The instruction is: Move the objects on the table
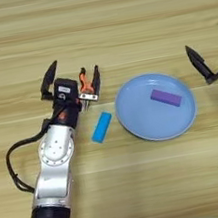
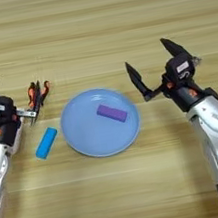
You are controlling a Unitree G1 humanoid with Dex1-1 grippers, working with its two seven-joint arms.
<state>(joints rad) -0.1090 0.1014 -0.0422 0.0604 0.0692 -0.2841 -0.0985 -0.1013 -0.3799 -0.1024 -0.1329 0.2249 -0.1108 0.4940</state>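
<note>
A light blue round plate (image 2: 86,143) lies near the middle of the wooden desk (image 1: 115,18). On it, right of centre, rests the small purple rectangular block (image 1: 166,97), lying flat and slanted, well inside the rim. The long white device does not show in either view.

At the left of the frame, the left gripper (image 1: 73,82) has its two black fingers (image 1: 50,78) spread wide, and orange-handled pliers (image 1: 86,87) lie between them beside the right-hand finger. Whether any finger touches the pliers cannot be told. Just below the gripper, a bright blue block (image 1: 101,127) lies on the desk, apart from the plate's left edge.

At the right of the frame, the right gripper (image 2: 155,70) hovers just beside the plate's right edge, its fingers (image 2: 136,80) spread wide and holding nothing.
</note>
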